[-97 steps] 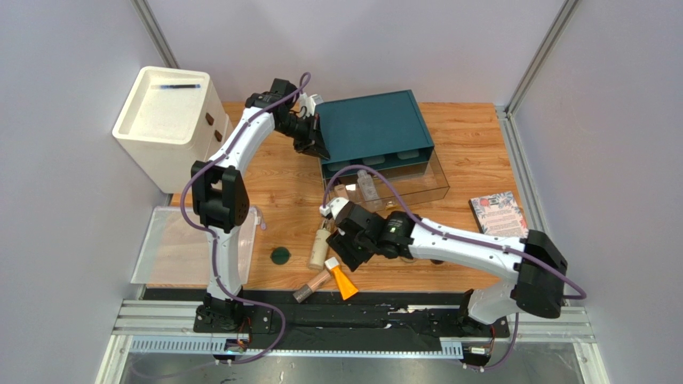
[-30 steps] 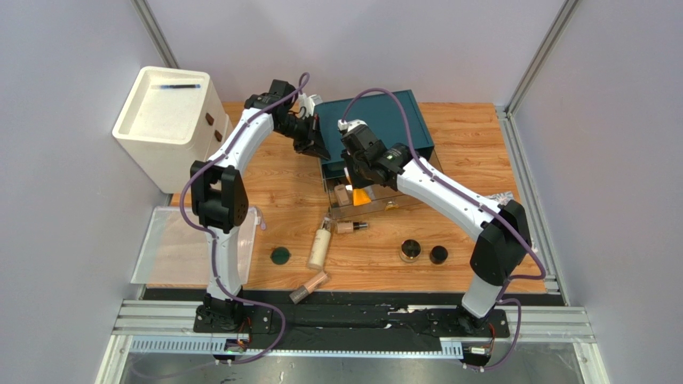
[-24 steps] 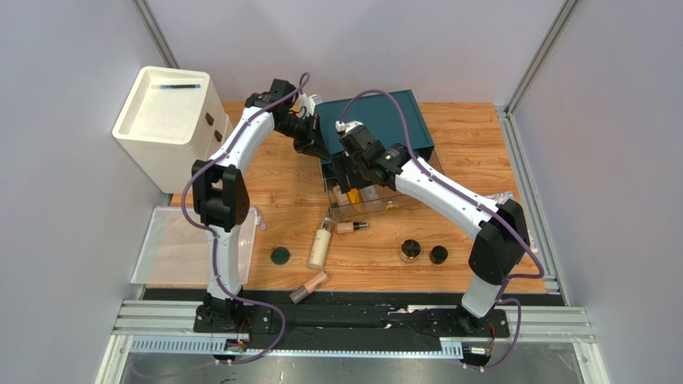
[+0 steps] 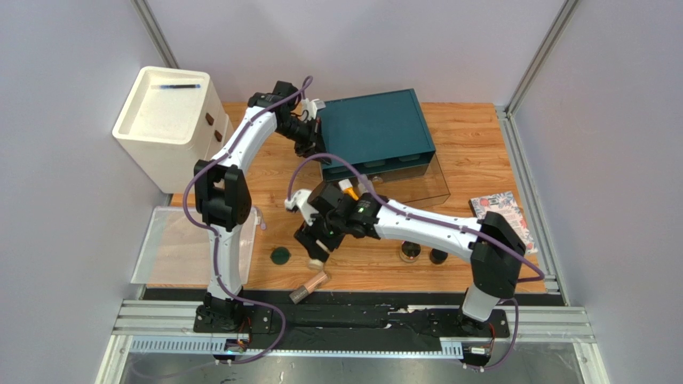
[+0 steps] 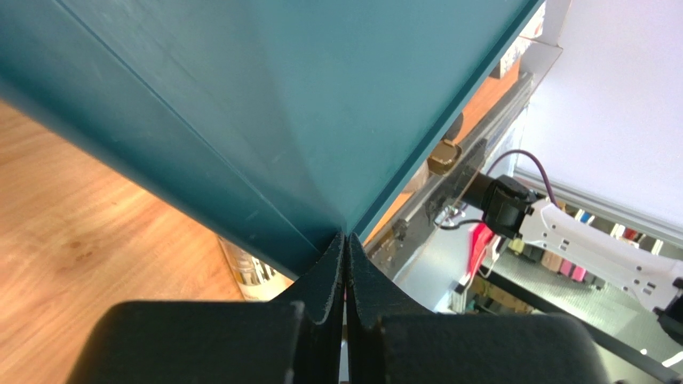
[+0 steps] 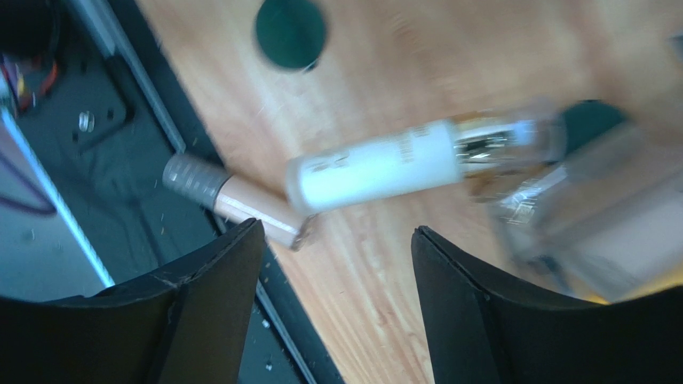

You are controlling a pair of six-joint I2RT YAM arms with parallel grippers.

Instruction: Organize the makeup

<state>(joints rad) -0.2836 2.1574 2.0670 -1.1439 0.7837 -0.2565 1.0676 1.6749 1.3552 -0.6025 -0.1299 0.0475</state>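
Note:
My right gripper (image 4: pixel 315 242) is open and empty, hovering just above the cream bottle (image 4: pixel 317 261), which lies on the table. In the right wrist view the bottle (image 6: pixel 385 164) lies ahead of my open fingers (image 6: pixel 216 296). A beige tube (image 4: pixel 309 287) and a dark-green disc (image 4: pixel 280 256) lie beside it, and both show in the right wrist view: the tube (image 6: pixel 240 204), the disc (image 6: pixel 290 32). The orange tube (image 4: pixel 349 190) lies in the clear drawer. Two dark jars (image 4: pixel 410 251) stand to the right. My left gripper (image 5: pixel 346 240) is shut against the teal box's corner (image 5: pixel 280 104).
The teal box (image 4: pixel 377 128) stands at the back with its clear drawer (image 4: pixel 417 186) pulled out. A white cabinet (image 4: pixel 164 120) is at the far left, a clear tray (image 4: pixel 172 248) at the near left, a patterned booklet (image 4: pixel 501 206) at the right. A blurred clear item (image 6: pixel 561 208) lies beside the bottle.
My right gripper left the orange tube in the clear drawer and moved toward the near left, and it is now open above the cream bottle. The left arm has barely moved.

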